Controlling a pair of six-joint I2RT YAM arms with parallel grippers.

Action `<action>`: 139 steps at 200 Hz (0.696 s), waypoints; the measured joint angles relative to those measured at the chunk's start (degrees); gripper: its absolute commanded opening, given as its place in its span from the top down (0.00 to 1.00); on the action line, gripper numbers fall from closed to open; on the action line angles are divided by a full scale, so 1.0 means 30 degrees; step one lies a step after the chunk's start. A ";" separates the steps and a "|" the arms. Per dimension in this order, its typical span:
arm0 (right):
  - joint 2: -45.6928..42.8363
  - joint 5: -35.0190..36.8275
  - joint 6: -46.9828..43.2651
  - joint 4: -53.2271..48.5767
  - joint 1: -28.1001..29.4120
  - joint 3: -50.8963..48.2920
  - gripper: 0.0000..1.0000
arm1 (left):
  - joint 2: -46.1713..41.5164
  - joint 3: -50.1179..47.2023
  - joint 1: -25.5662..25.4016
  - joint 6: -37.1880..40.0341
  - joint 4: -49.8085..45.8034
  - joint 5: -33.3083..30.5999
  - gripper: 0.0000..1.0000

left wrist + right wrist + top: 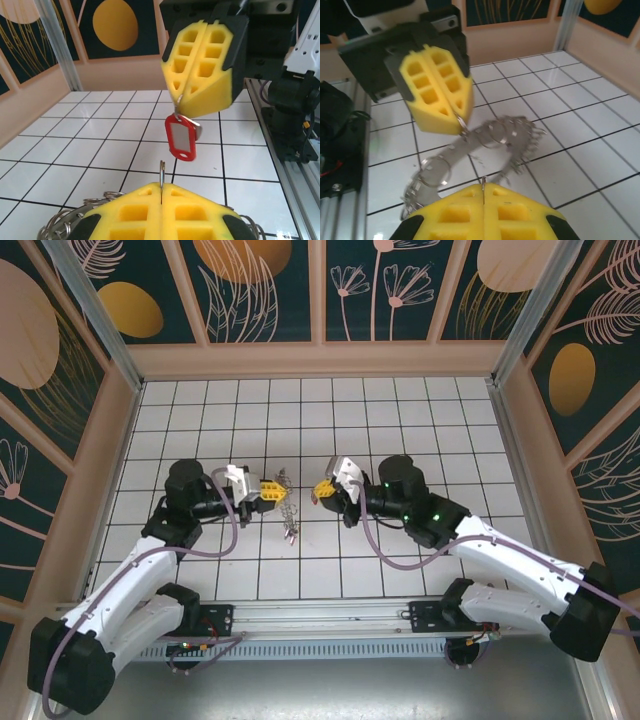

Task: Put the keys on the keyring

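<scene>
top external view: left gripper (272, 490) and right gripper (322, 490) face each other above the middle of the tiled table (400, 410), close but apart, the keyring (287, 508) dangling from the left gripper's fingers, which are pressed together on its upper end. left wrist view: the right gripper's fingers are clamped together on the small loop of a red key (181, 138) tag, which hangs clear of the tiles, just right of the keyring.

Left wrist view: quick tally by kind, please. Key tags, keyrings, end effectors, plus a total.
red key tag: 1, hanging from the right end effector
keyring: 1, held by the left end effector
end effectors: 2, both shut
Total: 4
</scene>
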 measured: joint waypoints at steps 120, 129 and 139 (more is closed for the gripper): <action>0.2426 -0.0867 0.5100 0.1902 0.0539 0.0000 1.00 | -0.0663 -0.0896 -0.2324 0.0248 0.1180 -0.3869 1.00; 0.2550 -0.0954 0.5297 0.2178 0.0561 -0.0007 1.00 | -0.0663 -0.0896 -0.2346 0.0248 0.1202 -0.3985 1.00; 0.2565 -0.1005 0.5566 0.2550 0.0576 -0.0073 1.00 | -0.0663 -0.0896 -0.2346 0.0233 0.1239 -0.4167 1.00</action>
